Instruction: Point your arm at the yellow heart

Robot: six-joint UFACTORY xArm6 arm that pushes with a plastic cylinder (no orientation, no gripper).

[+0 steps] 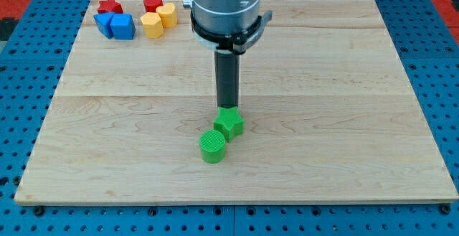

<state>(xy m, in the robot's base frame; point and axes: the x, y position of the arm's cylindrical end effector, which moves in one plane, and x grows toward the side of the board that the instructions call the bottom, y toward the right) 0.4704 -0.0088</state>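
Note:
My tip [228, 107] stands at the middle of the board, just above a green star block [229, 123] and touching or nearly touching its far edge. A green cylinder [212, 146] sits against the star's lower left. The yellow heart [151, 25] lies at the view's top left, far from my tip. A second yellow block [167, 14] sits just left of and in front of it; its shape is unclear.
At the top left are also a red star [110, 6], a red block [153, 3], and two blue blocks [105, 24] [123, 27] side by side. The wooden board [344, 121] lies on a blue perforated table.

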